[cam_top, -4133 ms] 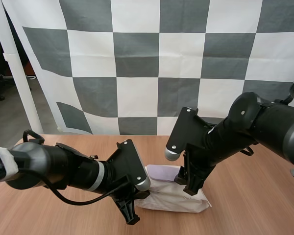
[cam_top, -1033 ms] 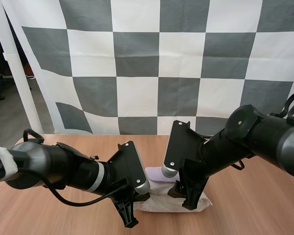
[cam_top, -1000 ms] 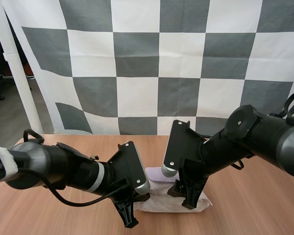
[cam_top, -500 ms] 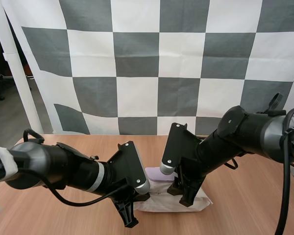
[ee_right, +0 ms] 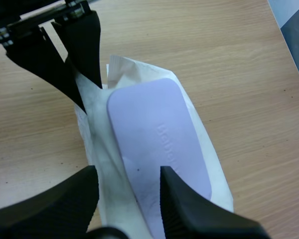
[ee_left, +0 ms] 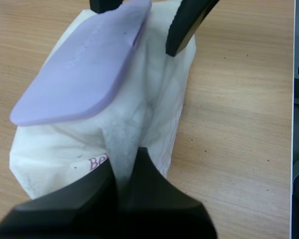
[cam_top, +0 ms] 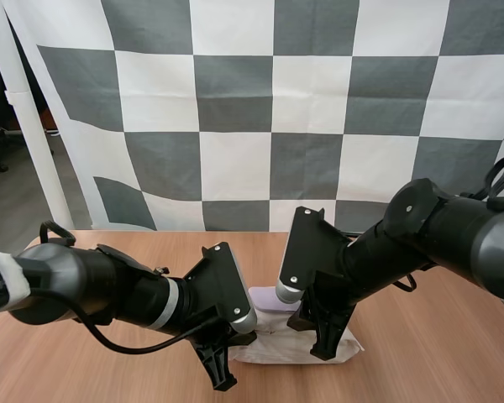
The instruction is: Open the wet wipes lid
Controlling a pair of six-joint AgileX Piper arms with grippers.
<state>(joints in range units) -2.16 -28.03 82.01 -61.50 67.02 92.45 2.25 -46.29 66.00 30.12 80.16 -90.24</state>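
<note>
The white pack of wet wipes (cam_top: 279, 345) lies on the wooden table (cam_top: 428, 353) between both arms, its lilac lid (cam_top: 265, 298) flat on top and closed. My left gripper (cam_top: 222, 367) is shut on the crumpled end of the pack (ee_left: 114, 144), fingertips pinching the white film below the lid (ee_left: 82, 69). My right gripper (cam_top: 311, 332) stands open over the pack's other end. Its two fingers (ee_right: 194, 206) straddle the near end of the lid (ee_right: 159, 147) without gripping it. Across the pack (ee_right: 97, 144), my left gripper (ee_right: 82, 69) holds the film.
Bare wood surrounds the pack on the table (ee_left: 239, 99). The left arm lies low across the table's left half, and the right arm comes in from the right.
Since four seconds ago my right gripper has come down and nearer to the lid; in the last second it only swayed slightly. The left gripper and the pack have stayed put.
</note>
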